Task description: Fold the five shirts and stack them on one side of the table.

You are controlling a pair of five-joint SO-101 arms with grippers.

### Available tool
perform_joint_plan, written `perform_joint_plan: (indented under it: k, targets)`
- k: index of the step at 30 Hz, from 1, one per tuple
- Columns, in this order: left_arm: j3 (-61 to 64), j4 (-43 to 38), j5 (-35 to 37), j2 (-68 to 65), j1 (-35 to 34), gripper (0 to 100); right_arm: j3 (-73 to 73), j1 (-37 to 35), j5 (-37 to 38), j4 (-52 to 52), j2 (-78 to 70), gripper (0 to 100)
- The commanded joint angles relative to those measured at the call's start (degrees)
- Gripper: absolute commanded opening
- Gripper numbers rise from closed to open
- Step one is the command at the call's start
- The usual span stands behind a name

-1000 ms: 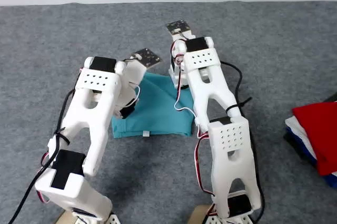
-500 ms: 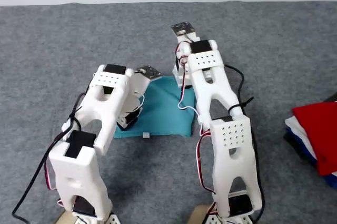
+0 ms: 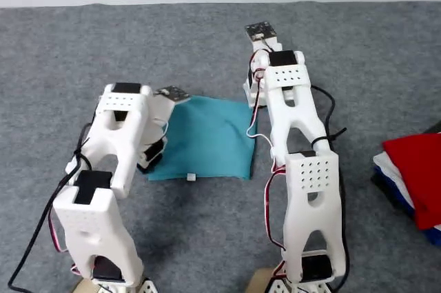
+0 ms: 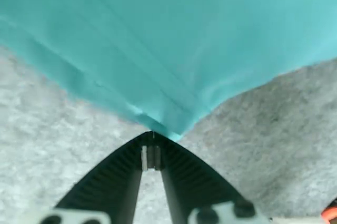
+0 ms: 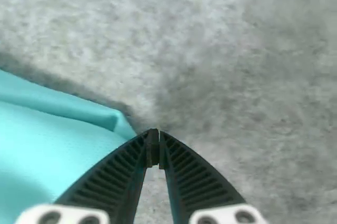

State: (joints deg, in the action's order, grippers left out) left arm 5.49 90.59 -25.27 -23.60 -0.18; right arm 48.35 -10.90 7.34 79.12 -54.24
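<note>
The teal shirt (image 3: 207, 138) lies folded into a flat rectangle near the middle of the grey, felt-like tabletop (image 3: 344, 52), between the two arms. The stack of folded shirts (image 3: 413, 176) sits at the right edge of the tabletop, well apart from it, with a red shirt (image 3: 417, 165) on top and white, blue and dark layers below.

The left gripper (image 4: 152, 153) has its jaws together, with the tips at a corner on the left side of the teal shirt. We cannot tell whether a sliver of fabric is nipped between them. The cloth beyond the tips shows crease lines running toward them.

The right gripper (image 5: 153, 147) also has its jaws together. It sits just beside the shirt's far right corner, over bare tabletop, and holds no fabric.

We judge that both claws sit low at the shirt's sides in order to square or flatten the fold. The four stacked shirts suggest this is the fifth and last, so the task is nearly done. The next step is likely more straightening of the shirt where it lies.

A small white tag (image 3: 190, 176) shows at the shirt's near hem. Its print is too small to read, and no other writing is legible.
</note>
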Motion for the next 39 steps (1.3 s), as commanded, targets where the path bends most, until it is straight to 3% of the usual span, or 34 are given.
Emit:
perform_joint_plan:
  k: [1, 5, 9, 14, 23, 39]
  targets:
    - [-6.8, 4.0, -0.6, 1.0, -0.2, 0, 5.2, 0.1, 0.9, -0.2, 1.7, 0.9]
    - [-17.0, 9.8, -0.5, 1.5, -0.1, 0, 8.8, -1.0, 0.9, 3.5, 3.8, 0.9]
    - [-22.0, 9.8, -0.3, 5.7, -0.1, 0, 14.8, -2.5, 0.6, 8.9, 5.2, 0.9]
    - [-18.9, 9.7, 1.6, 7.0, 4.2, 0, 18.4, -5.1, 0.4, 12.9, 4.2, 0.9]
    - [-7.3, 0.2, 1.8, 1.3, 6.7, 0, 18.6, -6.9, 0.4, 10.9, -4.3, 0.9]
    - [-7.4, 2.2, 1.3, -5.2, -0.7, 0, 18.7, 1.1, 0.9, 3.0, -10.4, 0.9]
